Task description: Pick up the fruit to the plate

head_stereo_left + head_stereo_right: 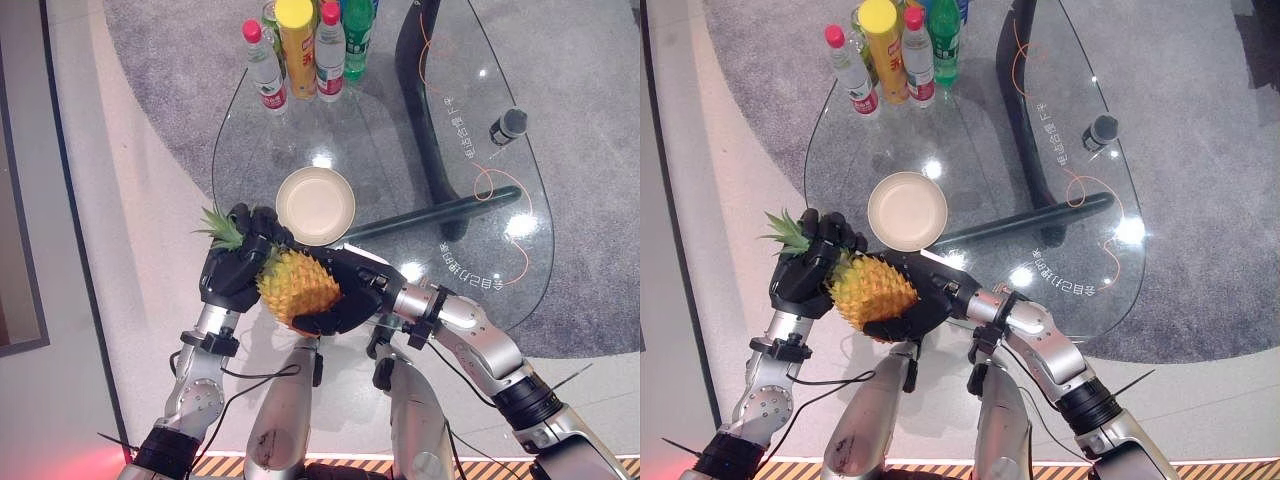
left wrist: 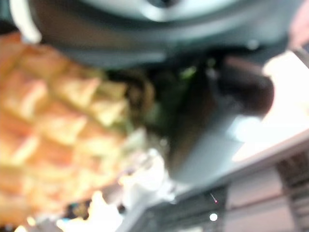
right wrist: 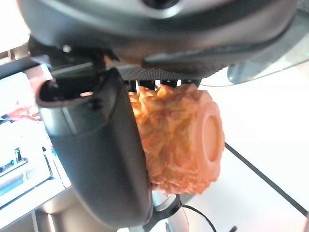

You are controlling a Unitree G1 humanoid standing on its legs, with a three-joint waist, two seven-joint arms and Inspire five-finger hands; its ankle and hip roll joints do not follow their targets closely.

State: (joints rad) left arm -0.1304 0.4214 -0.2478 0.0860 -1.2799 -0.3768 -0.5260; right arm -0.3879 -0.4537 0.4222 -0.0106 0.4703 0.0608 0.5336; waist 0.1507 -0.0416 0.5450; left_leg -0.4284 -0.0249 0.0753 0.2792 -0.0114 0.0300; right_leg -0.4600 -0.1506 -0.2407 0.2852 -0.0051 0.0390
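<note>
While both hands, left hand [image 1: 232,268] and right hand [image 1: 350,295], are clamping the pineapple [image 1: 297,287], level carrying toward the plate [image 1: 315,205] near the glass table's [image 1: 400,150] front edge seems wise.

Both arms bent inward, meeting just short of the bench [image 1: 250,110] near edge. Left robot hand [image 1: 232,268] has fingers curled round the pineapple [image 1: 297,286] at its crown end; right robot hand [image 1: 352,296] cups the body from the side w/ fingers along its far side, thumb alongside.
</note>
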